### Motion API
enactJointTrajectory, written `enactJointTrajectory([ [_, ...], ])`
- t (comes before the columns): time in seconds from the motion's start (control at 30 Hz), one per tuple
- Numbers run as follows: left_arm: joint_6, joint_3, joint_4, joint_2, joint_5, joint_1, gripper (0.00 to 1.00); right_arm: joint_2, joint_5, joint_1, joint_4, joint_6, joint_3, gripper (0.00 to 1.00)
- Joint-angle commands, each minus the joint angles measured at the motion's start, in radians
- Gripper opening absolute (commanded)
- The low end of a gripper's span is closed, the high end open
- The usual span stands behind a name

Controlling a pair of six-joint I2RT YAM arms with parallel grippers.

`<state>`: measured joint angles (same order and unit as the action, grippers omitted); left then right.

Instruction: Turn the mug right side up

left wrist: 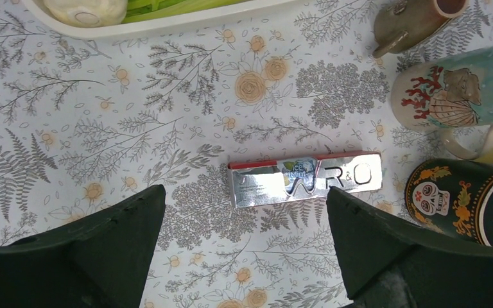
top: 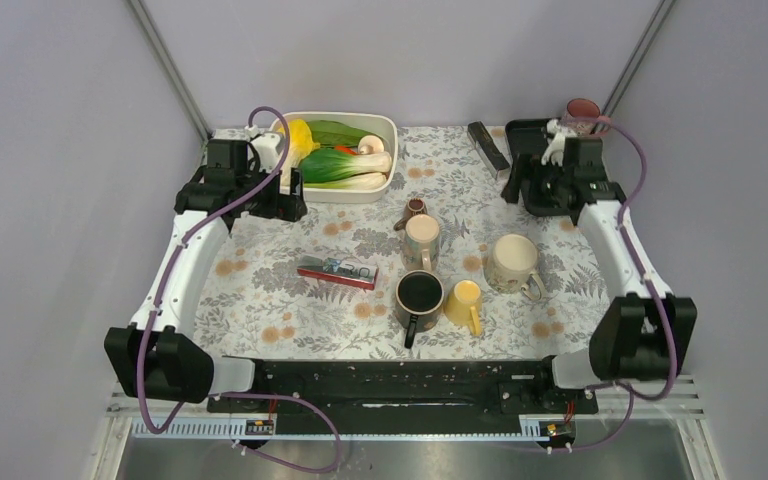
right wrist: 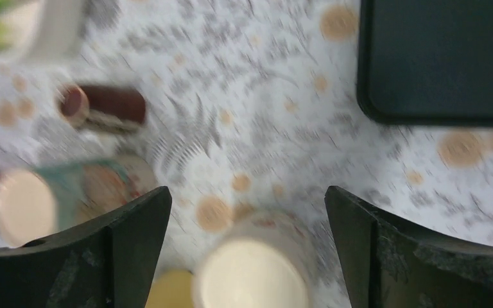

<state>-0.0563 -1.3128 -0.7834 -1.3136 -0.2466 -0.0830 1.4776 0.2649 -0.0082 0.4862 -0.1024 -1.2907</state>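
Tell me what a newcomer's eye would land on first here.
Probably the mugs crowded mid-table, among them a black mug, a yellow mug and a cream mug. Next, the white dish of green vegetables at the far left, and the left arm and right arm, trailing purple cables, flanking the flowered tablecloth.

Pale lilac walls [top: 50, 150] enclose a floral-clothed table [top: 260, 295].

Box [top: 337, 271] left of mugs [top: 421, 292], dish [top: 350, 194] behind, tray [top: 522, 135] back right
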Motion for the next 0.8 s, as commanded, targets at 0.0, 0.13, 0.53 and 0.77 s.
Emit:
enactJointTrajectory([
  [0.0,-0.022,0.004,0.069,0.029,-0.09,0.004,0.99,-0.212,0.061,-0.019,0.026,0.444,0.229,0.99],
  [0.13,-0.035,-0.019,0.069,0.025,-0.114,0.003,0.99,-0.344,0.096,-0.021,0.064,0.732,0.358,0.99],
  [0.53,-0.068,-0.037,0.07,0.029,-0.204,-0.01,0.99,-0.307,-0.097,-0.055,0.305,0.878,0.454,0.99],
  [0.77,-0.073,-0.021,0.069,0.038,-0.203,-0.017,0.99,-0.25,0.052,-0.075,0.221,0.868,0.486,0.94],
])
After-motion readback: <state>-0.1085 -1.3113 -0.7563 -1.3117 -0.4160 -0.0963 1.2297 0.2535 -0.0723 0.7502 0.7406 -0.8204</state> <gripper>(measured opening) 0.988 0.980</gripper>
